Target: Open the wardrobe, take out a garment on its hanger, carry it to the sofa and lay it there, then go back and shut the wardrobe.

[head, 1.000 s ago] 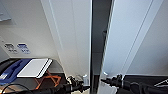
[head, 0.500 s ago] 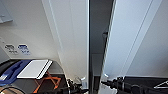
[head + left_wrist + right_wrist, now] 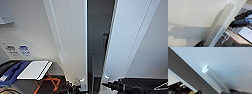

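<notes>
Since a second ago the gap between your wardrobe (image 3: 75, 37) doors has widened: you are mid-opening. Left gripper (image 3: 72, 88) and right gripper (image 3: 110, 85) sit at the small handles (image 3: 214, 80); the jaws of both are open. Next, swing both doors wider.

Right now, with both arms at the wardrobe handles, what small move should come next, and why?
Probably swing both wardrobe doors wider. The left door and right door stand only a little apart, with a narrow dark gap between them. Each arm is at its handle: the left handle and the right handle. The gap looks too narrow to reach a garment inside.
</notes>
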Tool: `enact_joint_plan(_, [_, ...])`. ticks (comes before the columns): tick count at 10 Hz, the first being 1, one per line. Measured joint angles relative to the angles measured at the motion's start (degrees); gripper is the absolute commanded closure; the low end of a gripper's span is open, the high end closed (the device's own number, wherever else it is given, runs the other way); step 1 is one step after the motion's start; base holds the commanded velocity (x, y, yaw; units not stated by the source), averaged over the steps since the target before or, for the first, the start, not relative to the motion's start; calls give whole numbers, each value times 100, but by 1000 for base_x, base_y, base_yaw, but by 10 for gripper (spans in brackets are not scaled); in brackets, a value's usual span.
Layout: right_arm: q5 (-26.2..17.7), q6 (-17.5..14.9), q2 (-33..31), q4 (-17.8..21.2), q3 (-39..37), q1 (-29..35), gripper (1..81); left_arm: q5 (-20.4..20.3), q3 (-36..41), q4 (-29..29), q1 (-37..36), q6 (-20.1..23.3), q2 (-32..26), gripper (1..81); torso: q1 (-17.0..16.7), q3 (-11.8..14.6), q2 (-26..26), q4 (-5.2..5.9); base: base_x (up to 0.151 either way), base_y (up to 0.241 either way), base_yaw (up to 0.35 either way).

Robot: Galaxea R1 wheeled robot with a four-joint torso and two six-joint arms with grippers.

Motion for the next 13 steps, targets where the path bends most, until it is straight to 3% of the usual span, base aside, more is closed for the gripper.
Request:
enact_joint_plan(5, [-160,4,-146,-17,-9,-282,10,223,0,140,240,-13,-129,10,-2,321,-2,0,0,0,0])
enact_joint_plan(8, [17,-6,-152,-69,-9,-372,10,107,5,236,306,-2,-188,10,0,308,-2,0,0,0,0])
enact_joint_plan(13, [140,-38,-395,-119,151,-592,10,4,444,368,546,6,-752,10,-2,313,-4,0,0,0,0])
